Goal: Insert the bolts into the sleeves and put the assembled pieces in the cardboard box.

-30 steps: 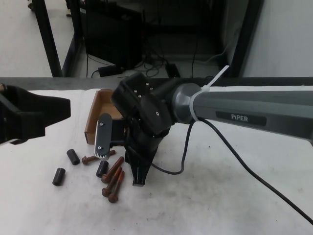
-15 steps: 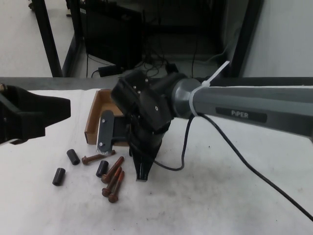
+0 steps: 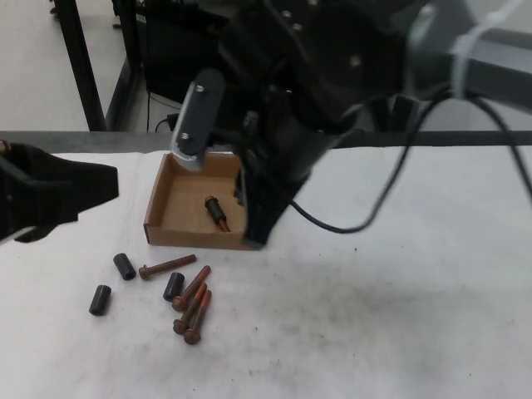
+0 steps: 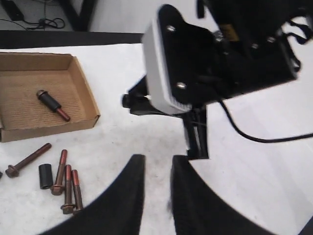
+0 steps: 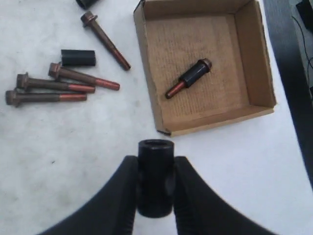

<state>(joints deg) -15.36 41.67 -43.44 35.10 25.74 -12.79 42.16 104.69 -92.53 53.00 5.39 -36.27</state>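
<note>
My right gripper (image 5: 155, 164) is shut on a black sleeve (image 5: 155, 188), held upright above the bench just outside a wall of the cardboard box (image 5: 252, 58). In the high view this arm hangs raised, its fingertips (image 3: 259, 229) over the box's front edge (image 3: 195, 237). One assembled bolt-and-sleeve piece (image 5: 188, 78) lies inside the box. Several rust-coloured bolts (image 3: 193, 301) and three loose black sleeves (image 3: 125, 266) lie on the white bench in front of the box. My left gripper (image 4: 157, 181) hovers over the bench with a narrow gap and nothing between its fingers.
The right arm's black cable (image 3: 366, 220) trails across the white bench to the right. The left arm's black body (image 3: 50, 195) sits at the left edge. The bench's back edge (image 3: 83, 140) runs behind the box; bare white surface lies front and right.
The right arm has lifted off the bench beside the bolts and risen toward the camera, uncovering the box and the piece inside. The left arm has kept still.
</note>
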